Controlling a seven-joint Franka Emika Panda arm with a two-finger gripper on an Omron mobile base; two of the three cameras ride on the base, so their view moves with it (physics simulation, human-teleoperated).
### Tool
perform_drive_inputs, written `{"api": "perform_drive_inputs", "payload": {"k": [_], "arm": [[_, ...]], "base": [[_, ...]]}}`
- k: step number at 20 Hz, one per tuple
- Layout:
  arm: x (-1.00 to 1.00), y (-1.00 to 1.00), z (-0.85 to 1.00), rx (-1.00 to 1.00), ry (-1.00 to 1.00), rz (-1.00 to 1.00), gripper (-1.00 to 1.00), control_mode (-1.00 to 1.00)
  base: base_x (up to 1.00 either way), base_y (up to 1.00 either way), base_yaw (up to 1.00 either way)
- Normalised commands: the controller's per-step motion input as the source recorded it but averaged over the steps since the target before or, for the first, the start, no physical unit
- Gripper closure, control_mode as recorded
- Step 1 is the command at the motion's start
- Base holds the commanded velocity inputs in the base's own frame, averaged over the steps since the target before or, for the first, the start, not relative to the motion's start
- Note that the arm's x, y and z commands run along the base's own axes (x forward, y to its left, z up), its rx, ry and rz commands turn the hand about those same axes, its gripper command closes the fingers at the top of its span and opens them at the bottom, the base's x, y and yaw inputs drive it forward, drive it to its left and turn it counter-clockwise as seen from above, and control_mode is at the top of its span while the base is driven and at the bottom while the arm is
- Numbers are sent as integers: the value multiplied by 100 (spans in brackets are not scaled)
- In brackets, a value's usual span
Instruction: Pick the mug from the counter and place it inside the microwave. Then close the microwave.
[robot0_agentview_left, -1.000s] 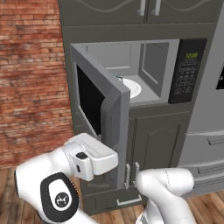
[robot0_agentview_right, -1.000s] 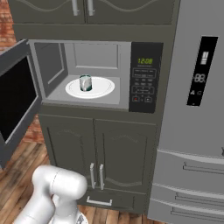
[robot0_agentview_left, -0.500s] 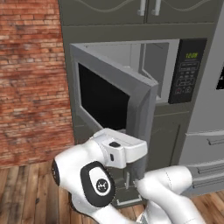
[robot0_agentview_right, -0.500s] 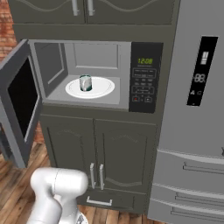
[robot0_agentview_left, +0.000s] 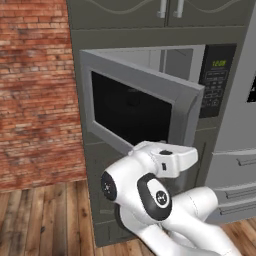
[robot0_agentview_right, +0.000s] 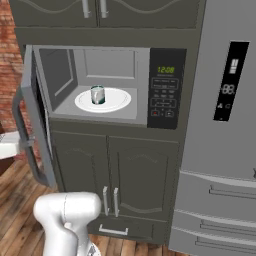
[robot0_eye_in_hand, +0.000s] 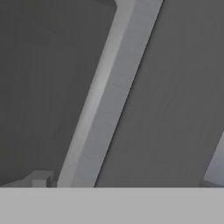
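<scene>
The mug is standing upright on the white round plate inside the microwave, a little left of the plate's middle. The microwave door is standing partly open, hinged on the left: in the left base view its dark window is facing the camera and hiding most of the cavity, with the free right edge swung out toward the near side. In the right base view the door is showing almost edge-on at the left, its grey bar handle running down the outer face, and the cavity is lying open to view. The keypad panel with its green display is sitting at the right of the cavity. The arm's white hand is sitting in front of the door's lower right part in the left base view, near its free corner; whether it is touching the door cannot be told. The finger tips are hidden there, and the hand view is looking close onto a slanted grey strip between darker grey panels. The jaws are spread wide, holding nothing. Dark grey-green cabinet doors are sitting under the microwave, the grey refrigerator to the right, the brick wall to the left.
</scene>
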Motion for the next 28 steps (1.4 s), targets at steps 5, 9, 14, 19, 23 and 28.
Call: {"api": "perform_drive_inputs", "payload": {"k": [5,9,14,19,23,28], "arm": [[47,-48,0,0,4,13,-100,-100],[57,-46,0,0,8,15,-100,-100],[60,-47,0,0,9,15,-100,-100],[63,-48,0,0,6,16,-100,-100],[65,-47,0,0,4,17,-100,-100],[67,-44,0,0,2,17,-100,-100]], "base": [[0,0,0],[0,0,0],[0,0,0],[0,0,0],[0,0,0],[0,0,0]]}}
